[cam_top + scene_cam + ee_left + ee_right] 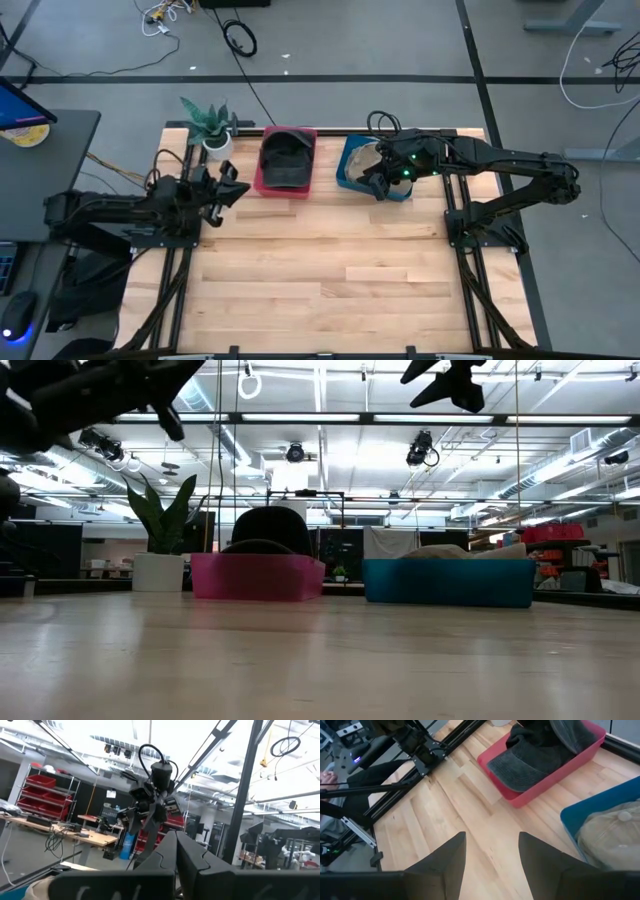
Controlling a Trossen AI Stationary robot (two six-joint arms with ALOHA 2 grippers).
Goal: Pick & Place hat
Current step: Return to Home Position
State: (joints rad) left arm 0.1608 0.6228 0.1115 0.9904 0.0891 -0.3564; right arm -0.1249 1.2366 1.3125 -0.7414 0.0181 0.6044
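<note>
A potted plant (pixel 208 125) stands at the far left corner of the wooden table (pixel 330 290), just beside the red bin (pixel 283 189). The blue bin (pixel 345 172) comes next along the far edge, a small gap between the two. Around the table we see grey floor strewn with loose cables (pixel 240 40).

The black cap (pixel 287 160) lies in the red bin, not the blue one. A pale beige bundle (pixel 365 158) fills the blue bin.

The right gripper (pixel 378 188) hovers over the blue bin's near edge. Its fingers are partly open and hold nothing, and its wrist view shows bare wood between them. The left gripper (pixel 238 190) hangs near the table's left edge, close to the plant. Only its wrist view tells us the fingers (pixel 165 855) are pressed together and empty, aimed up toward shelves of red crates (pixel 42 787).

From table height we get what the overhead misses: the cap's crown doming above the red rim, under bright ceiling lights (pixel 320 418).
</note>
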